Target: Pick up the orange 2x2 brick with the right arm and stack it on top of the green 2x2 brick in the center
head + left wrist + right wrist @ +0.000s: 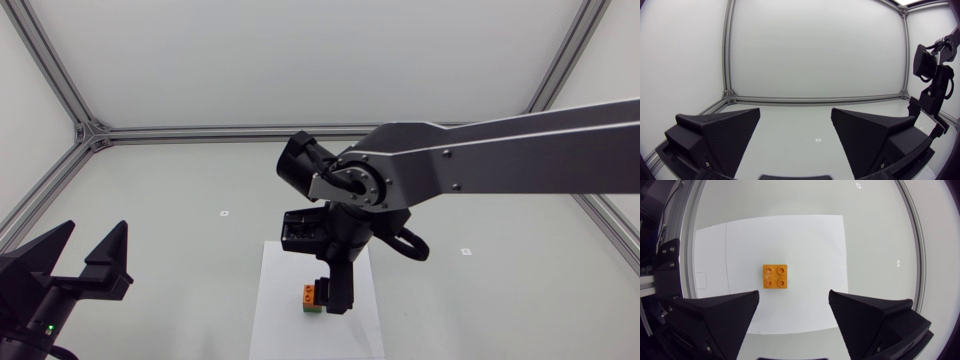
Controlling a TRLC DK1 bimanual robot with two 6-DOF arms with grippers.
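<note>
While the black right gripper [794, 294] and left gripper [796, 111] gape wide, the orange 2x2 plastic brick [775, 276] atop the green 2x2 plastic brick [313, 309] seems light, rigid: pinch its flat sides

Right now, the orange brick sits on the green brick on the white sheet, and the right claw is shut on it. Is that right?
Not quite. The orange brick does sit on the green brick on the white sheet, but the right claw is open, not shut on it: the right wrist view shows its fingers apart, touching nothing.
</note>
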